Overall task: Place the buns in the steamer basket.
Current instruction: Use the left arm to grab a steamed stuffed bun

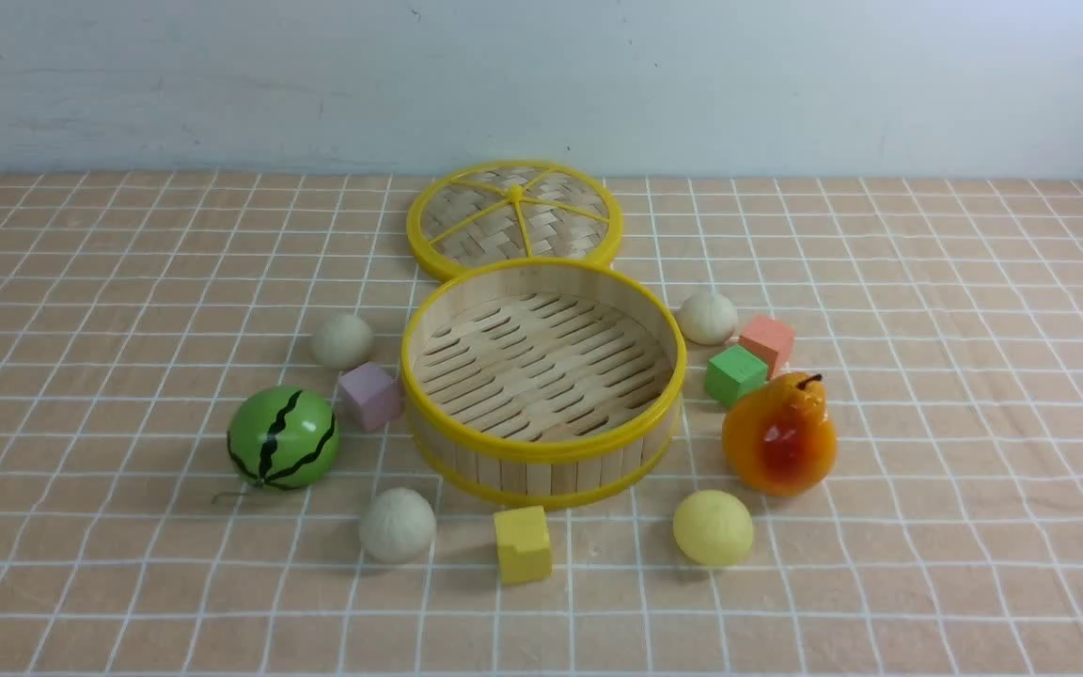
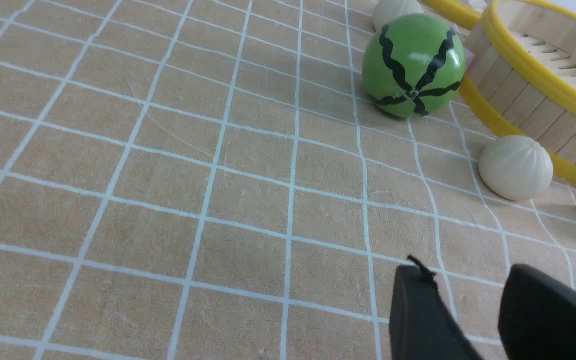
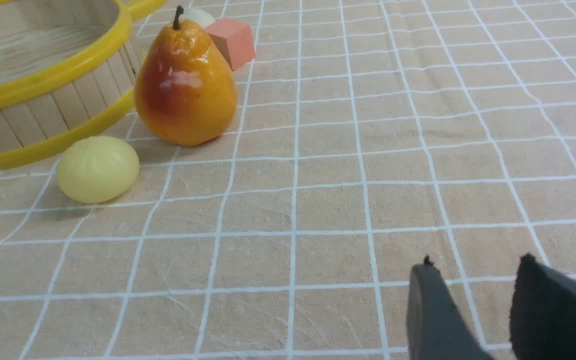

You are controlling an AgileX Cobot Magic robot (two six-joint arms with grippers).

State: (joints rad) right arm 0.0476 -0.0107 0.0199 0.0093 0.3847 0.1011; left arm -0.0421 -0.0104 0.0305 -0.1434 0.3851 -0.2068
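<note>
The steamer basket stands in the middle of the checked cloth with nothing inside it. Four buns lie around it: off-white ones at the back left, back right and front left, and a pale yellow one at the front right. Neither arm shows in the front view. In the left wrist view my left gripper is open over bare cloth, well short of the front-left bun. My right gripper is also open and holds nothing, far from the yellow bun.
The woven lid lies flat behind the basket. A watermelon ball and a pink block sit to its left. An orange pear, a green block and a salmon block sit to its right. A yellow block lies in front.
</note>
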